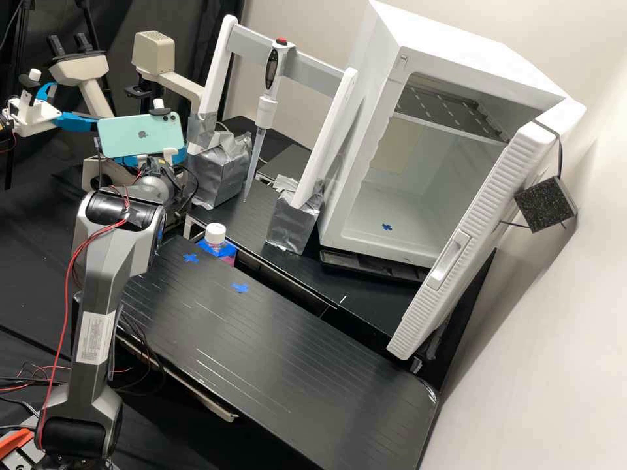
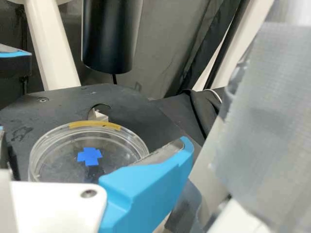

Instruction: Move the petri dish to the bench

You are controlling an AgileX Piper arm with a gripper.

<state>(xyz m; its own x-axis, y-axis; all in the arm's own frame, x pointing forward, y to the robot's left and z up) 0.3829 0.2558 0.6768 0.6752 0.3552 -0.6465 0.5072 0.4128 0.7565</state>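
At the high view's upper left, my wrist (image 1: 157, 183) bends toward the work. My end effector (image 2: 92, 136) is spread, gripping nothing; the round petri dish (image 2: 63, 160) lies flat on a dark platform (image 2: 53, 104), between my fingers.

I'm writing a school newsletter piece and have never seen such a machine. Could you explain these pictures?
The machine has two robot arms, the nearer one dark grey. The high view comes from a fixed camera beside it, looking down on the black bench. Blue tape crosses mark the bench. Behind stand a white-capped bottle, an upright pipette and a white cabinet with its door open.

The wrist view comes from a camera on one of the arms. There, a clear, round petri dish sits on a dark platform, with a blue cross showing within its outline. The jaws stand apart on either side of the dish, so it appears not to be held.
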